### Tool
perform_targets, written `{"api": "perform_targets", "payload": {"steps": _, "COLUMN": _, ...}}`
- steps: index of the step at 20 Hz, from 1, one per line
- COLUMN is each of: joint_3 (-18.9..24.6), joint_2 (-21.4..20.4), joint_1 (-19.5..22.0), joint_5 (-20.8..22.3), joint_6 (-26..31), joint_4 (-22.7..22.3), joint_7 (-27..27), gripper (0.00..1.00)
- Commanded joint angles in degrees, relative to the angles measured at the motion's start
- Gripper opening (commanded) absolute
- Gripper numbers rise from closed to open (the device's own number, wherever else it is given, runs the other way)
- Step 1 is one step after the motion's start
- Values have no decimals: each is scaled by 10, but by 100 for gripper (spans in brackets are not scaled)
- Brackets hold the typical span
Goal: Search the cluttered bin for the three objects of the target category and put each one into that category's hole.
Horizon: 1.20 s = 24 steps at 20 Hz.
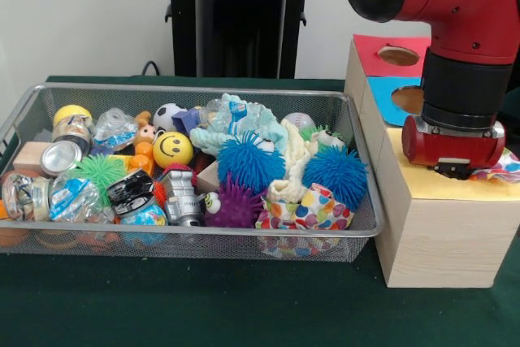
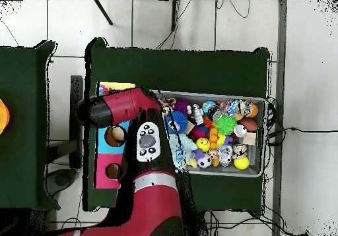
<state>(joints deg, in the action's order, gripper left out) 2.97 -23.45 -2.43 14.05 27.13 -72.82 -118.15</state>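
Over wooden box (image 1: pixel 439 233) yellow top | tool (image 1: pixel 452 170) grip unclear | mesh bin (image 1: pixel 357 229) spiky balls

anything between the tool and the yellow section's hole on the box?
Can't confirm a clear path. The tool hangs right over the yellow section of the wooden box, with patterned fabric showing beside it. The arm hides that section's hole in both views, so whether the fabric covers it isn't visible.
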Motion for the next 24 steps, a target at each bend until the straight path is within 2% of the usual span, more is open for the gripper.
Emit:
{"api": "perform_targets", "payload": {"steps": 1, "joint_3": 60, "joint_2": 14, "joint_1": 47, "joint_5": -10, "joint_6": 12, "joint_4": -28, "joint_7": 5, "gripper": 100}}
{"api": "perform_targets", "payload": {"steps": 3, "joint_3": 46, "joint_2": 21, "joint_1": 39, "joint_5": 1, "joint_6": 11, "joint_4": -18, "joint_7": 1, "gripper": 100}}
{"api": "perform_targets", "payload": {"steps": 9, "joint_3": 40, "joint_2": 3, "joint_1": 26, "joint_5": 1, "joint_6": 21, "joint_4": -29, "joint_7": -13, "gripper": 100}}
{"api": "perform_targets", "payload": {"steps": 11, "joint_3": 42, "joint_2": -28, "joint_1": 22, "joint_5": -8, "joint_6": 36, "joint_4": -48, "joint_7": -17, "gripper": 100}}
{"api": "perform_targets", "payload": {"steps": 14, "joint_3": 39, "joint_2": -104, "joint_1": 14, "joint_5": -28, "joint_6": 93, "joint_4": -81, "joint_7": -15, "gripper": 100}}
{"api": "perform_targets", "payload": {"steps": 16, "joint_3": 43, "joint_2": -134, "joint_1": 17, "joint_5": -40, "joint_6": 124, "joint_4": -90, "joint_7": -8, "gripper": 100}}
{"api": "perform_targets", "payload": {"steps": 21, "joint_3": 51, "joint_2": -177, "joint_1": 20, "joint_5": -64, "joint_6": 171, "joint_4": -100, "joint_7": -6, "gripper": 100}}
{"api": "perform_targets", "payload": {"steps": 24, "joint_3": 53, "joint_2": -192, "joint_1": 19, "joint_5": -74, "joint_6": 201, "joint_4": -90, "joint_7": -2, "gripper": 100}}
